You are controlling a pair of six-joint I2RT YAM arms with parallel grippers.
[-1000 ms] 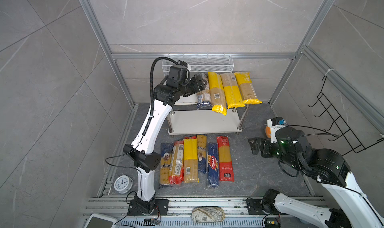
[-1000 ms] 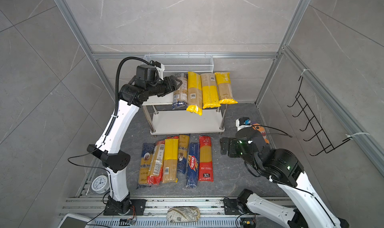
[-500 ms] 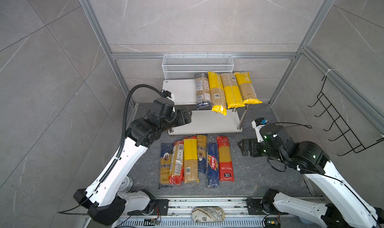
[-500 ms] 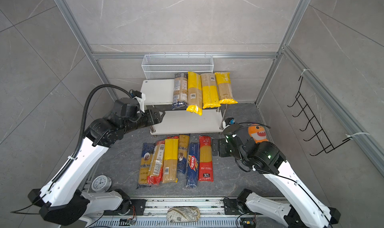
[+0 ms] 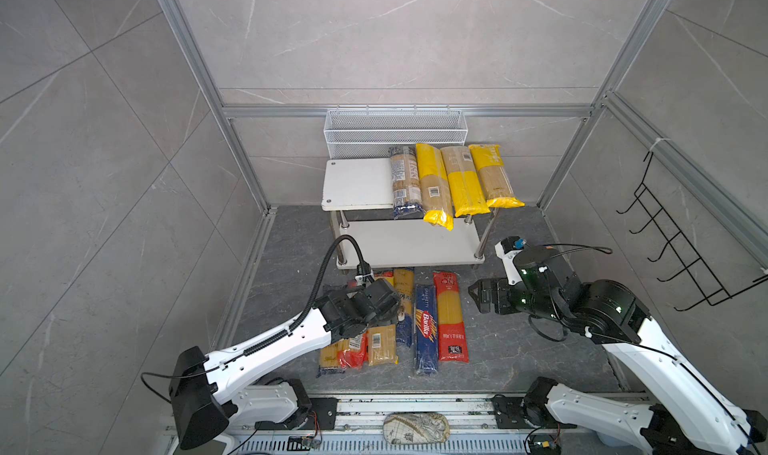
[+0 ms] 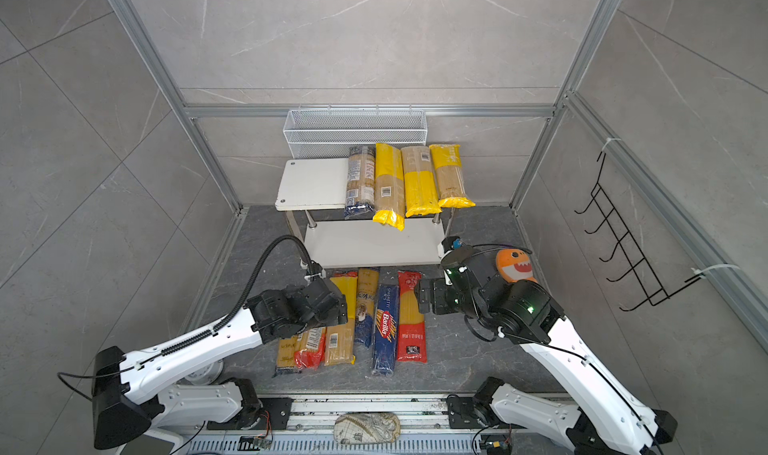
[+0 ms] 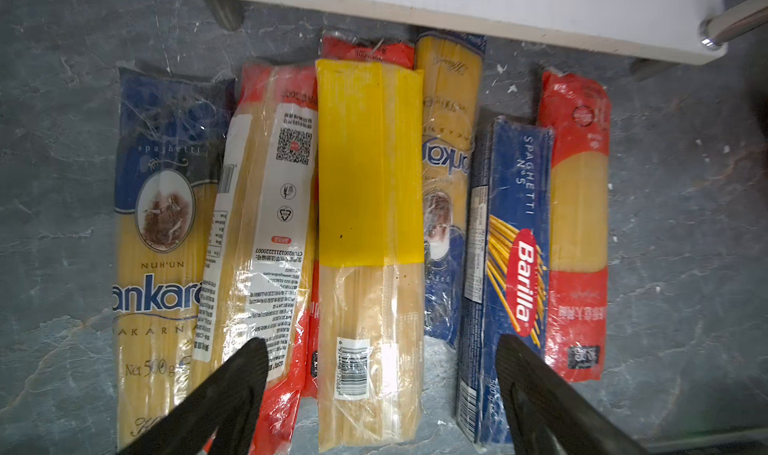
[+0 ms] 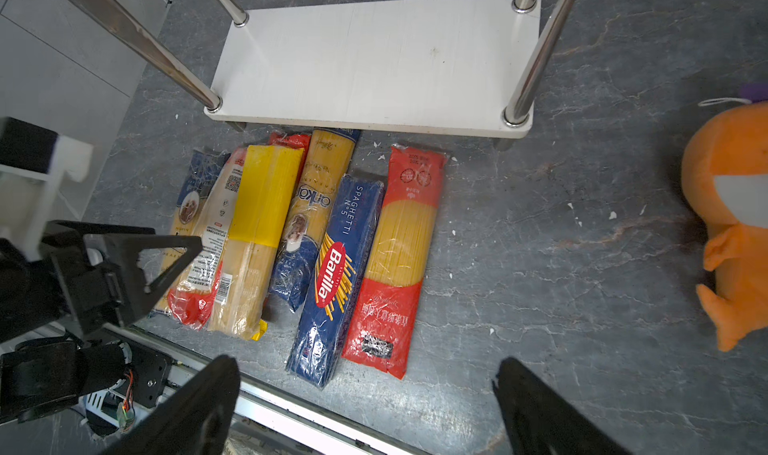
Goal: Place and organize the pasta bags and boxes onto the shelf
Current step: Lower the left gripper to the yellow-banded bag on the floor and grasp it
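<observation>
While four spaghetti bags [image 5: 465, 183], three yellow-banded and one dark blue, lie side by side on the right of the shelf's [image 5: 357, 183] top board, perhaps seven more packs [image 7: 370, 162], some overlapping, lie in a row on the tabletop [image 5: 507, 349] just near of it: Ankara bags [image 7: 158, 224], red-ended bags [image 7: 577, 224], a Barilla box [image 7: 511, 266]. The left claw [image 7: 379, 343] hangs over them, spread wide and empty; the right claw [image 8: 365, 362] gapes empty to their right.

A robot lab test cell; aluminium frame posts [image 5: 205, 79] edge grey stone-look wall panels [image 5: 395, 37] (upper frame); arm bases [image 5: 266, 403] sit on a rail [image 5: 415, 407] at bottom centre.
</observation>
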